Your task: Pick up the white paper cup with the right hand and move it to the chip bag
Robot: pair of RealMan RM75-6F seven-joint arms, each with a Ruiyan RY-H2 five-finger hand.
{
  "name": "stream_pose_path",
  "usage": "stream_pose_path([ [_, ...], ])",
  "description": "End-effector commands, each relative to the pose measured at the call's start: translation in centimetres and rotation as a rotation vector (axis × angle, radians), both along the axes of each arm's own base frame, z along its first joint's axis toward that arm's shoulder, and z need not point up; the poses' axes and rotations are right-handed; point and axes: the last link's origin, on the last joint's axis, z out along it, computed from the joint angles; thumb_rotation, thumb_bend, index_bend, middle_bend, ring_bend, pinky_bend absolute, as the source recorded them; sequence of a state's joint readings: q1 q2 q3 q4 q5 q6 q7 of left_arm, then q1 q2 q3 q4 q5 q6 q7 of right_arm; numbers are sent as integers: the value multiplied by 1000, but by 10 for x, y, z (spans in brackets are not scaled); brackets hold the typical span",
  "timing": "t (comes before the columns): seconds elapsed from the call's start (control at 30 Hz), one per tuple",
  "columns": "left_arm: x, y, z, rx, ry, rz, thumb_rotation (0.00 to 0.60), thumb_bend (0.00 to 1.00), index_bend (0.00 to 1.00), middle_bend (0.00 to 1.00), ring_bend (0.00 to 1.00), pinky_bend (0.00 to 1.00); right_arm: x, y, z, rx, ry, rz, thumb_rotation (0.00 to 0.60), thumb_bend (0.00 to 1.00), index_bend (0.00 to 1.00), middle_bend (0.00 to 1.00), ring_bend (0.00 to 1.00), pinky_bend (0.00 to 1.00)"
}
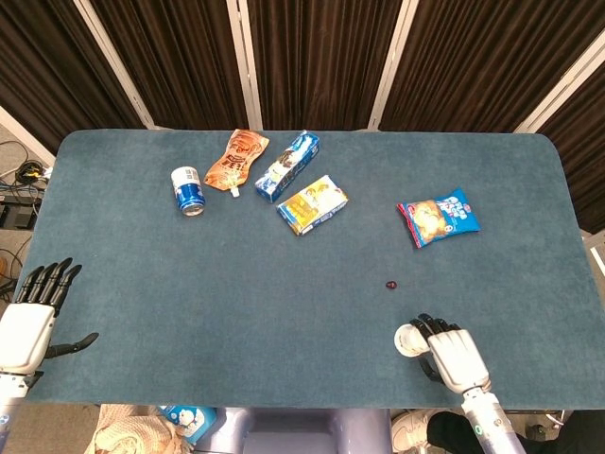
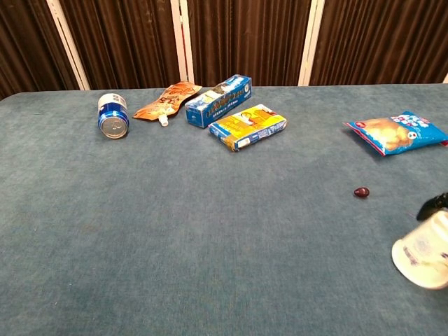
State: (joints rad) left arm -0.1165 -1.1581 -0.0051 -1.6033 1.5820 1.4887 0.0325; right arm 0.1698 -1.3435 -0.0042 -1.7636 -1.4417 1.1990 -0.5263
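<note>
At the lower right of the frame, the right robot hand (image 1: pixel 452 355) is wrapping its fingers around the white paper cup (image 1: pixel 409 340) standing upside down on the blue tabletop (image 1: pixel 284 284). The left robot hand (image 1: pixel 33 317) is resting with fingers spread at lower left. Farther up, right of centre, the chip bag (image 1: pixel 439 217) is lying well apart.

From my cup (image 1: pixel 410 340) toward the chip bag (image 1: pixel 439 217) at twelve o'clock I see open cloth; one small dark object (image 1: pixel 391 284) sits at eleven.
</note>
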Motion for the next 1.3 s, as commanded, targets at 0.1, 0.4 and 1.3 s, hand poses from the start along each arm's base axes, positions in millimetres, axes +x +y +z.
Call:
stream_pose_path([
  [0.1, 0, 0, 0, 1, -1, 0, 600, 13, 0, 0, 0, 0, 0, -3, 0, -8, 0, -2, 600, 451, 451, 365, 419, 506],
  [0.4, 0, 1, -1, -2, 5, -3, 600, 13, 0, 0, 0, 0, 21, -18, 5, -44, -45, 30, 600, 453, 458, 367, 422, 507],
  [1.3, -1, 2, 0, -21, -10, 16, 600, 13, 0, 0, 0, 0, 46, -102, -15, -151, -4, -11, 600, 454, 458, 367, 422, 507],
])
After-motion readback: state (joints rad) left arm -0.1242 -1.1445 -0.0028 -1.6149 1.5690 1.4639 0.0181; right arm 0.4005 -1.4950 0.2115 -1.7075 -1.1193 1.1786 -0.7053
